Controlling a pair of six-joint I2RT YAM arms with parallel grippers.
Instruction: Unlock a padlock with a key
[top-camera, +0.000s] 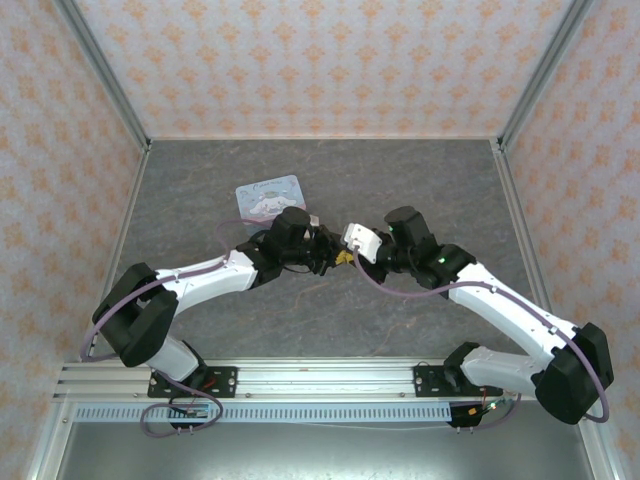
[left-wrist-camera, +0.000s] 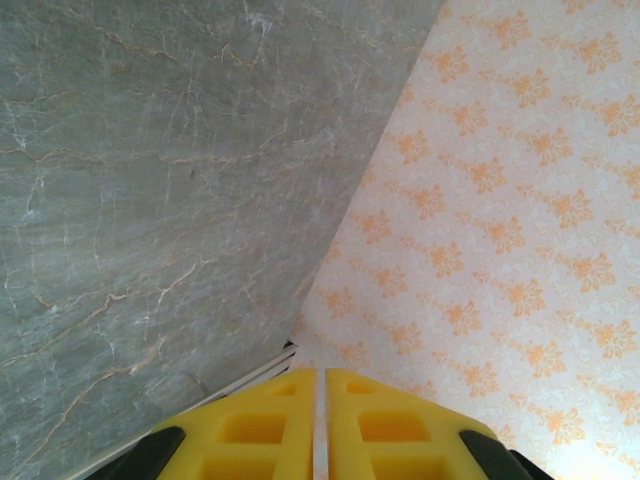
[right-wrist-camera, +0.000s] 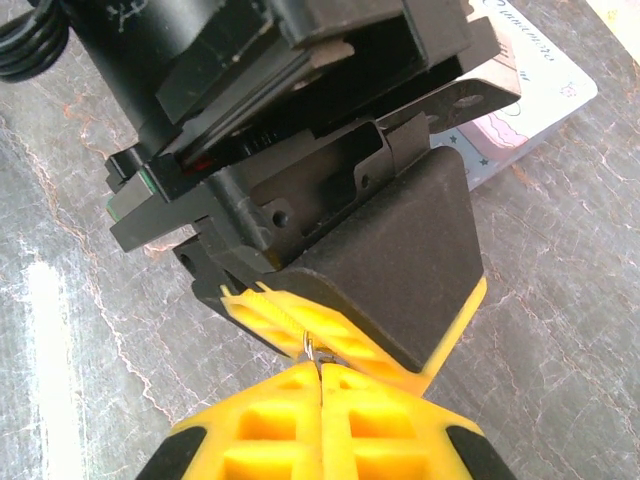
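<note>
Handling of tiny lock parts at the claw tips

Padlock and key are both judged very light, stiff metal. They are smooth, so they could easily slip or twist in a pinch, and would be hard to find again if dropped. The padlock is best held by its body with the keyhole left free, the key by its head with the shaft clear and in line with the hole.

The two claws meet tip to tip above the middle of the table (top-camera: 420, 180), at about 4 o'clock from the pastel tin (top-camera: 270, 196) — the task's things are presumably there. The right claw (right-wrist-camera: 322, 385) is closed right down, and a thin metal loop (right-wrist-camera: 311, 348) stands out of the seam at its tips, toward 12 o'clock, apparently nipped there. It is too small to tell whether it is the key's head or the padlock's shackle. The loop touches the yellow fingers (right-wrist-camera: 345, 345) of the left claw (left-wrist-camera: 321, 390), which are nearly closed with a narrow gap between them — what they hold, I cannot tell.
</note>
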